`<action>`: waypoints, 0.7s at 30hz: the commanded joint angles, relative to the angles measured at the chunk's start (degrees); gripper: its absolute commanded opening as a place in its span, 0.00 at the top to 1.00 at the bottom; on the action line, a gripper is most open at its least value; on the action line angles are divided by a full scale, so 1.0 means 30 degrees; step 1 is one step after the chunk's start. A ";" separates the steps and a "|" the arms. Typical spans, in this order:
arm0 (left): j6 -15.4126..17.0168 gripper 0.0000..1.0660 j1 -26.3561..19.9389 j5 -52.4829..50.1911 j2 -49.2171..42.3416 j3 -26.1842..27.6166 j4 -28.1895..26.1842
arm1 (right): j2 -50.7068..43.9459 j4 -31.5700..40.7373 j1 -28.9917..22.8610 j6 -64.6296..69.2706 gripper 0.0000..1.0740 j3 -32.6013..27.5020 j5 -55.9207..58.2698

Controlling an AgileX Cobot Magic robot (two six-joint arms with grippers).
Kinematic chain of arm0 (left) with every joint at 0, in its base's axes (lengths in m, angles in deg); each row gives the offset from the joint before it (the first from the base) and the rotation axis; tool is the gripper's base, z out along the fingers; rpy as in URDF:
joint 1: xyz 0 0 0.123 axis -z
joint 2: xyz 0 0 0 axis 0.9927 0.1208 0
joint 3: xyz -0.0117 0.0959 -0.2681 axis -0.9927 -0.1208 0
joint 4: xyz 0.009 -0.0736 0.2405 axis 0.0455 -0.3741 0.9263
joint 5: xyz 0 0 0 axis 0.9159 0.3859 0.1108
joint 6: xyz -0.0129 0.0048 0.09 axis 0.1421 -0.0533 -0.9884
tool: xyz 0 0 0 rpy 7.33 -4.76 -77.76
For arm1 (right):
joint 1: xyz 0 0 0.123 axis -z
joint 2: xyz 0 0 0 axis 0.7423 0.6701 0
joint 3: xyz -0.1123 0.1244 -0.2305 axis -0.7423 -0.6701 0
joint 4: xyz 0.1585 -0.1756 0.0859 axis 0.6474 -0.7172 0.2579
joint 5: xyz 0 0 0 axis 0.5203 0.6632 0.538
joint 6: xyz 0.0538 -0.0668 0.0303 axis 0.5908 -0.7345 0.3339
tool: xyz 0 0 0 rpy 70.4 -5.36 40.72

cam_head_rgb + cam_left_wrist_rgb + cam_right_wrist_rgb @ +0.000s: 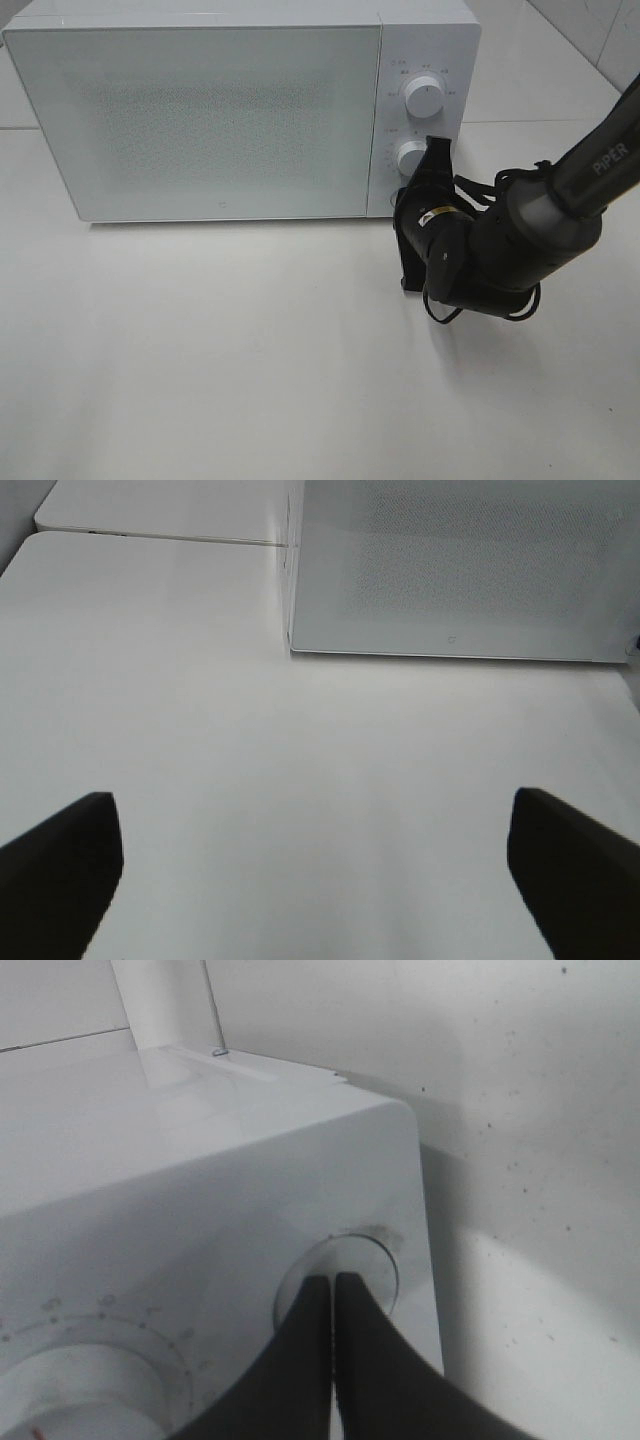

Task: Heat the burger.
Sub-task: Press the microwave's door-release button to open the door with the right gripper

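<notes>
The burger is out of view. A white microwave stands at the back of the table with its door closed. My right gripper is shut, and its tips rest against the round button below the lower knob on the control panel. In the right wrist view the closed fingertips meet that round button, and the lower knob shows beside it. My left gripper is open and holds nothing; it hovers over bare table in front of the microwave.
Both knobs sit above the button being touched. White table stretches in front of the microwave. A tiled wall rises behind the table, and the table's seam runs left of the microwave.
</notes>
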 commanded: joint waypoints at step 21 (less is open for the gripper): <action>0.0019 0.06 -0.0038 -0.0229 -0.0382 -0.0095 -0.0076 | -0.0057 -0.0458 0.0191 -0.0382 1.00 0.0745 -0.2024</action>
